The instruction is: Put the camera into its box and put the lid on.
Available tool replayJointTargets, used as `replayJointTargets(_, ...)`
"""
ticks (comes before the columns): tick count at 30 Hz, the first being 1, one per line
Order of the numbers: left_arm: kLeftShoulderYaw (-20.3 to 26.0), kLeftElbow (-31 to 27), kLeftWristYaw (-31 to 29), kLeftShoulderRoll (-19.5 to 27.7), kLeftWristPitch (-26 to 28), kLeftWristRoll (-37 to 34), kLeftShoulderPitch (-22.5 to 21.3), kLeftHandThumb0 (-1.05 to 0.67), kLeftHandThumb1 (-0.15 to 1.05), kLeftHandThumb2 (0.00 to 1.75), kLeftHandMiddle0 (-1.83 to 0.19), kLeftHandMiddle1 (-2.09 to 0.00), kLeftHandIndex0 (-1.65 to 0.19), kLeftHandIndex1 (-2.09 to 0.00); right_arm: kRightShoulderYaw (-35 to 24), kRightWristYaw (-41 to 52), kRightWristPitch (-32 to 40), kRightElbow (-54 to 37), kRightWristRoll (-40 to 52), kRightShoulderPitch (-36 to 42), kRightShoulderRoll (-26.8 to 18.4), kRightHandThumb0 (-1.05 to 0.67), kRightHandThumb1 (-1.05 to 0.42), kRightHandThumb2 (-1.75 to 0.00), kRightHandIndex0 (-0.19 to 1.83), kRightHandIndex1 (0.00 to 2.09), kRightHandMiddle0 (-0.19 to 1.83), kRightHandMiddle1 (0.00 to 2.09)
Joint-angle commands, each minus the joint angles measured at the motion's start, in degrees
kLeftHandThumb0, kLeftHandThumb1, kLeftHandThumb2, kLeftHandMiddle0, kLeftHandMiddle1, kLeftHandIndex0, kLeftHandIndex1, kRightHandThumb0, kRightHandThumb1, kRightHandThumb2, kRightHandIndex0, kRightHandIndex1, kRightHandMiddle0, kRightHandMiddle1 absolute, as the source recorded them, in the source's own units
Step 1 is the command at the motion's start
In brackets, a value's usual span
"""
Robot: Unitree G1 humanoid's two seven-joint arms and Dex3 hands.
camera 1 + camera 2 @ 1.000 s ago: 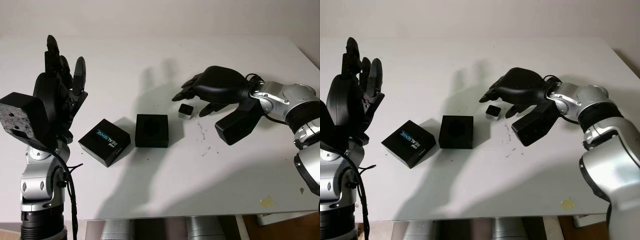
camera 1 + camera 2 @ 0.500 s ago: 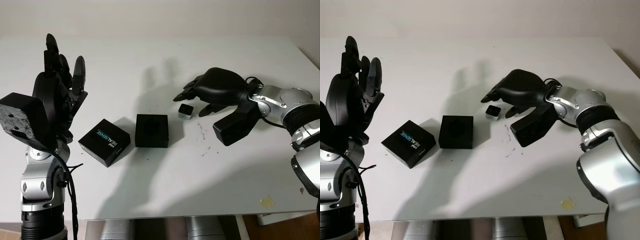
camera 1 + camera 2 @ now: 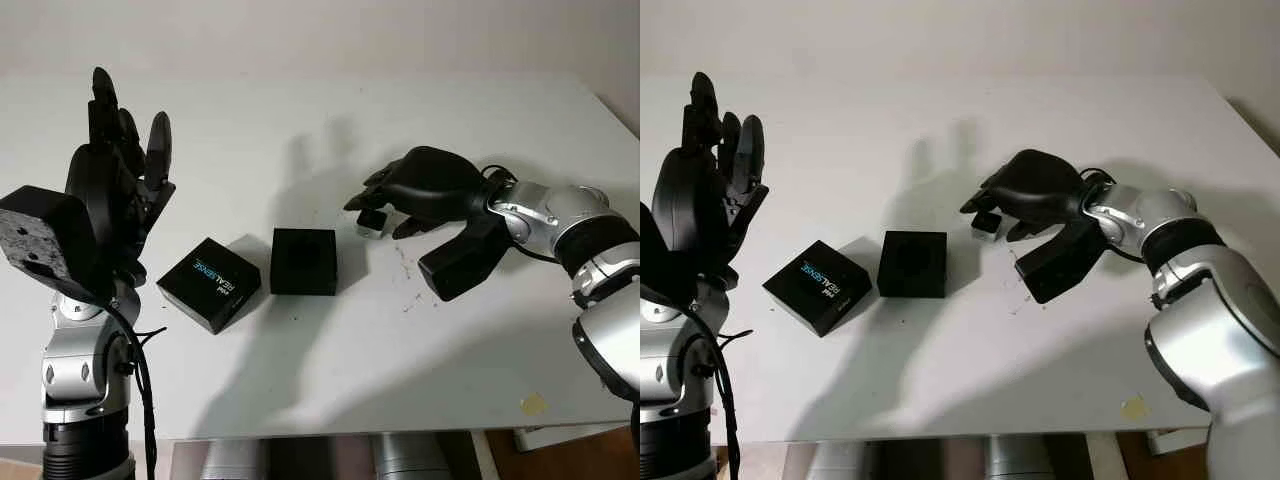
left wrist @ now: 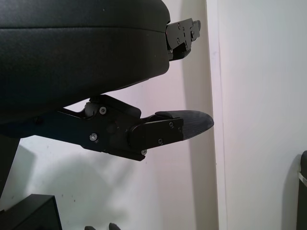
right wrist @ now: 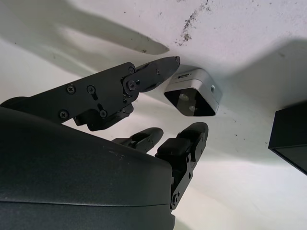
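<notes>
The camera [image 3: 372,222], a small silver cube with a dark front, lies on the white table just right of the black open box [image 3: 304,261]. Left of the box lies the black lid [image 3: 210,283], printed REALSENSE. My right hand [image 3: 376,212] hangs over the camera, thumb on one side and fingers on the other. In the right wrist view the thumb tip [image 5: 160,68] is at the camera [image 5: 194,93], while the other fingertips [image 5: 194,132] stay a little off it. The hand is open and the camera still rests on the table. My left hand [image 3: 125,150] is raised at the far left, open.
Dark smudges [image 3: 405,270] mark the table right of the camera. A scrap of yellow tape [image 3: 533,404] sits near the front right corner. The table's front edge runs well below the lid and box.
My right hand has come down a little over the camera, its fingers as open as before. The camera, box, lid and left hand have not moved.
</notes>
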Motion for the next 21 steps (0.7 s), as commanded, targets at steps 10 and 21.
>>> replayJointTargets(10,-0.45,-0.84,1.0,-0.62,-0.64,0.45,-0.23,-0.46,1.05,0.5,0.19,0.0,0.19,0.0,0.95,-2.14,2.34,1.81,-0.03,0.68,0.75,-0.35,-0.92,-0.06,0.32,0.0,0.69,0.12)
replayJointTargets(21,-0.91,-1.77,1.66,-0.96,-0.47,1.24,0.33,-0.47,1.05,0.49,0.19,0.0,0.19,0.0,1.28,-0.54,3.39,2.79,0.46,0.97,1.29,-0.35,-0.96,-0.06,0.21,0.02,0.69,0.12)
